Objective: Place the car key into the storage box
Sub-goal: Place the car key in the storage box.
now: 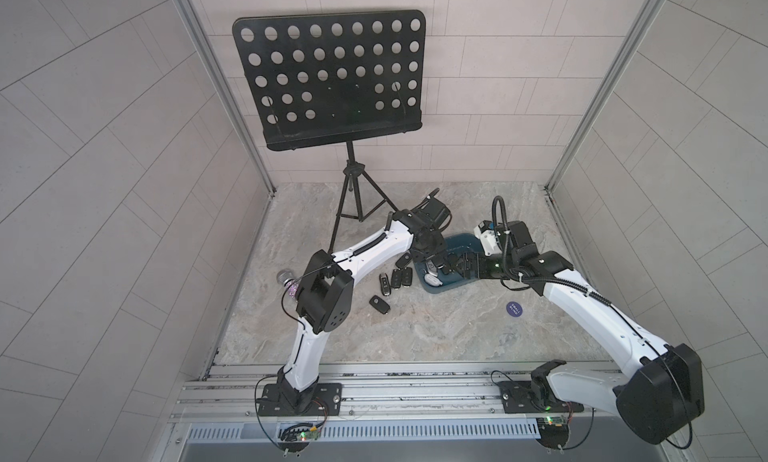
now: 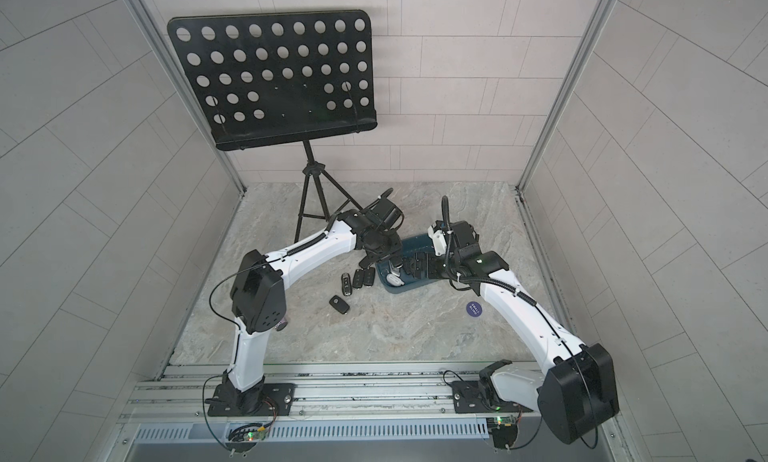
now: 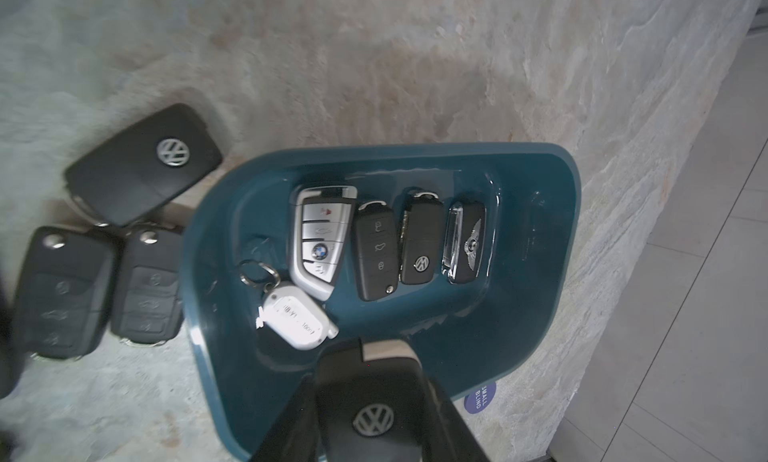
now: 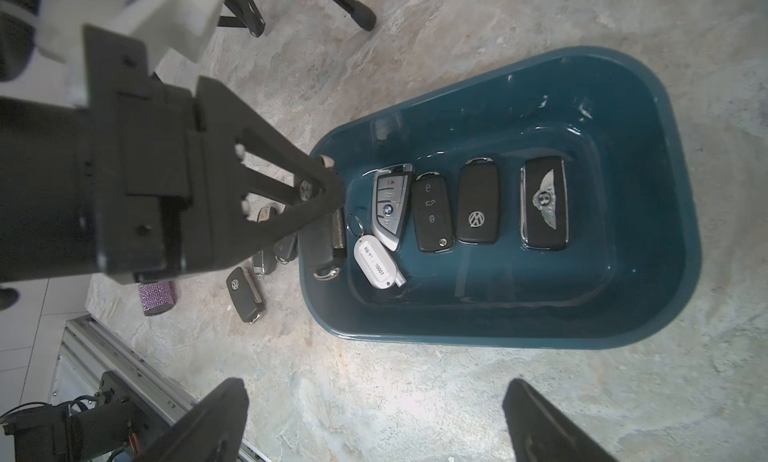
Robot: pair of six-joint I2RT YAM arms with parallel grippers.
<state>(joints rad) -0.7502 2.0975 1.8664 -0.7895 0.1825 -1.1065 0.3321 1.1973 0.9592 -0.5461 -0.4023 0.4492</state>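
Hanging over the storage box (image 4: pixel 685 231) right now is a black car key (image 3: pixel 370 372), pinched by the left gripper (image 4: pixel 326 189), jaws closed tight on its flanks. The box sits about mid-counter (image 1: pixel 415 335), a little toward the far edge. The key is above the end of the box that faces the counter's left edge, not yet let go. So this one is nearly home, I'd say: carry done, release to come. The right gripper (image 4: pixel 376 387) waits with jaws spread wide and nothing between them, reaching in from the right-edge side.

Inside the box, a tidy row: a silver fob (image 4: pixel 390 206), two black fobs (image 4: pixel 432 218), a winged-badge fob (image 4: pixel 544 202), plus a white tag (image 4: pixel 376 262) on a ring. Out on the counter, several loose fobs (image 1: pixel 385 283) lie just beside the box toward the left edge, and a badge-up fob (image 1: pixel 380 304) sits a bit nearer the front edge. If all of them are meant for the box, plenty remains.

Now the views. In both top views the grippers crowd over most of the box, so the row inside barely shows. The left wrist view gives the round badge on the held key and the row of fobs and the white tag beyond it. The right wrist view gives the side-on look: the key dangles from the jaws just above the box's end wall, and whether it touches I can't tell.
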